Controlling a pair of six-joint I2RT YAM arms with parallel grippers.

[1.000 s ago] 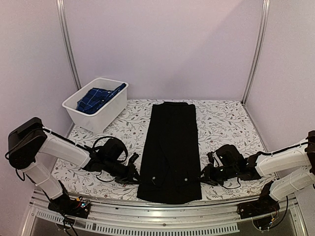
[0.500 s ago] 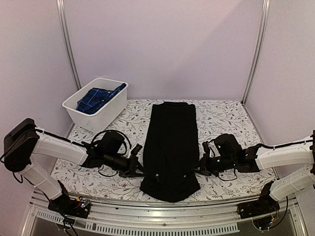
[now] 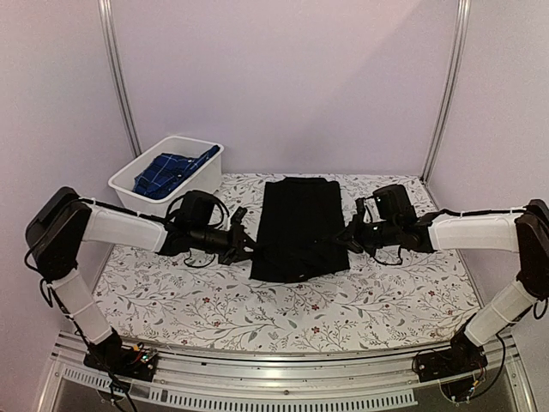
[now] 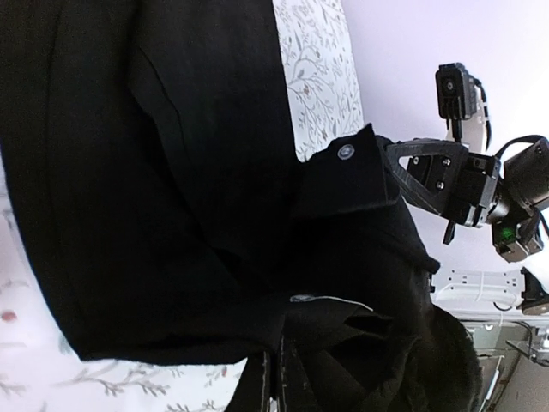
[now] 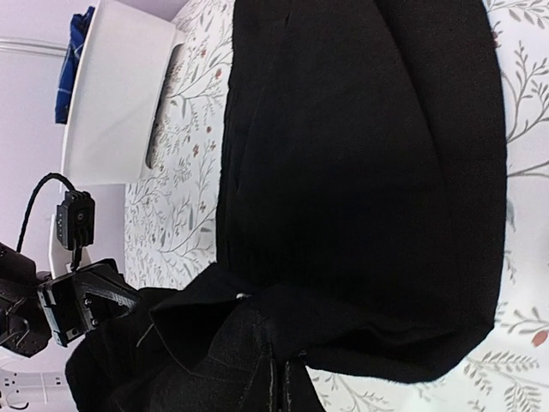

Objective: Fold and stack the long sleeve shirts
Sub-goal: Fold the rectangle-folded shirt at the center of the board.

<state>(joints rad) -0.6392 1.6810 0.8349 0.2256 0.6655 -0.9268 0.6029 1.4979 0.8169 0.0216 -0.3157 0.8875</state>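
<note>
Black shirt lies doubled over on itself at mid-worktop, toward the far side, with its fold line on the near edge and square between the two arms. Left claw is clenched on cloth at the shirt's left edge and right claw on the right edge. Both wrist views show fabric bunched up around the fingers, so both are grasping. Pale buttons show on the turned-over layer. My read: the half fold is in hand, with the carried hem about over the shirt's middle and not yet let go. The cloth is light, limp and has no stiffness, so it sags between the two pinch points and creases wherever it's dropped. Best hold is at the corners or side edges, through both layers. A mid-edge pinch would let the ends droop, and a shallow pinch could slip off. Plaid shirt sits heaped in the white tub at the far left of the floral worktop, well apart from this one and unfolded. Stacking isn't started.
</note>
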